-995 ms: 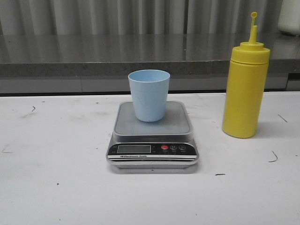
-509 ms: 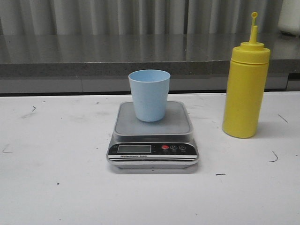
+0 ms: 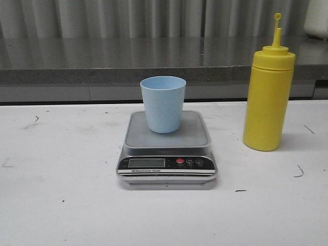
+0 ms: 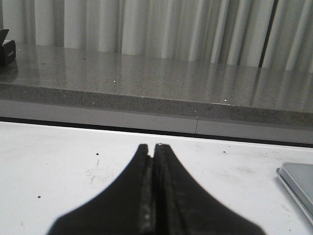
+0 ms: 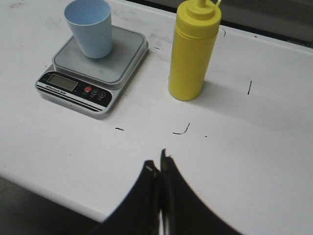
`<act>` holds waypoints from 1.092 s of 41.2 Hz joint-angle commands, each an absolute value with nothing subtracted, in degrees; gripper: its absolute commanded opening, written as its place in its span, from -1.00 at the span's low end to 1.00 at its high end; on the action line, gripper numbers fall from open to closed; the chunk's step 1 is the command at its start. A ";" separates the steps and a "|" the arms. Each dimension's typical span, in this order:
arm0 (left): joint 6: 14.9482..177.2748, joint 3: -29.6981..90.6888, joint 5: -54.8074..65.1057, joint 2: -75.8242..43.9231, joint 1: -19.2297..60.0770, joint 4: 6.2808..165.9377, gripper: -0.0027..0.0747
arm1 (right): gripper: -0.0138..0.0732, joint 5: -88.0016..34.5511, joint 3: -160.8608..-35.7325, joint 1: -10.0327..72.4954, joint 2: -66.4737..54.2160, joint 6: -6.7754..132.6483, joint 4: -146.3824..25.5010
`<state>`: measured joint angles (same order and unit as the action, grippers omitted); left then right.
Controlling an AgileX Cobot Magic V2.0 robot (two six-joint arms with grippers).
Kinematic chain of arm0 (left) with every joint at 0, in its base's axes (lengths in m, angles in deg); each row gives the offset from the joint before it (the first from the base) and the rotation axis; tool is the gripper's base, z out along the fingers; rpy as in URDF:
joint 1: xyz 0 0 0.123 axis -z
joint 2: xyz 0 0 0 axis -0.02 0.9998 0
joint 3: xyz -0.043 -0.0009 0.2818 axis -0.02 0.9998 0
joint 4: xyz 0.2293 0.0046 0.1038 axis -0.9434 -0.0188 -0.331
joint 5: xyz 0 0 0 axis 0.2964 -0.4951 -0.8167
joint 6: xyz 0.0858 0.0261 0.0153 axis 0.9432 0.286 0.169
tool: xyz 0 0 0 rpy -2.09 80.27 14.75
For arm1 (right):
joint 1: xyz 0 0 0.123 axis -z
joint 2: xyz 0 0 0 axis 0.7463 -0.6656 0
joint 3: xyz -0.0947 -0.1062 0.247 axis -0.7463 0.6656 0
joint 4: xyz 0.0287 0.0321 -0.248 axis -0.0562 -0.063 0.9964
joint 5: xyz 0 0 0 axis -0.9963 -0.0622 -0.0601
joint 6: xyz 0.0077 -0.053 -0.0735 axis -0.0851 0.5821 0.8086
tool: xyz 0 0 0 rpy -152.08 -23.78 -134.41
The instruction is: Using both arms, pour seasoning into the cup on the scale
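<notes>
Centre: cup [image 3: 163, 104] upright on scale [image 3: 167, 148], interior hidden; right: seasoning [image 3: 268, 96] upright on surface [image 3: 61, 205]. Left hand [image 4: 154, 147] and right hand [image 5: 157, 166] closed, empty.

scale [image 3: 167, 154] front panel, white "Electronic Scale" lettering, barely legible

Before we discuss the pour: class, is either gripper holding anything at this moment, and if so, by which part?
Nothing is held. The left gripper and right gripper are both shut on nothing; the seasoning bottle stands untouched on the table.
</notes>
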<state>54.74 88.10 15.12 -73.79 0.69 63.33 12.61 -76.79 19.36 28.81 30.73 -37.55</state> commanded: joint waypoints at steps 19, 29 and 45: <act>54.55 89.53 19.79 -74.82 0.61 63.93 -0.98 | -0.84 -19.60 -52.24 39.12 48.17 31.25 -36.48; 54.55 89.53 19.79 -74.82 0.61 63.93 -0.98 | -0.84 -35.11 -40.05 46.22 53.86 31.25 -36.61; 54.55 89.53 19.69 -74.71 0.61 63.93 -0.98 | -0.84 -42.04 -36.68 47.54 53.78 31.25 -36.61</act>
<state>54.74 88.10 15.25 -73.79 0.69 63.33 -36.94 -36.31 47.20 52.80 30.73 -37.11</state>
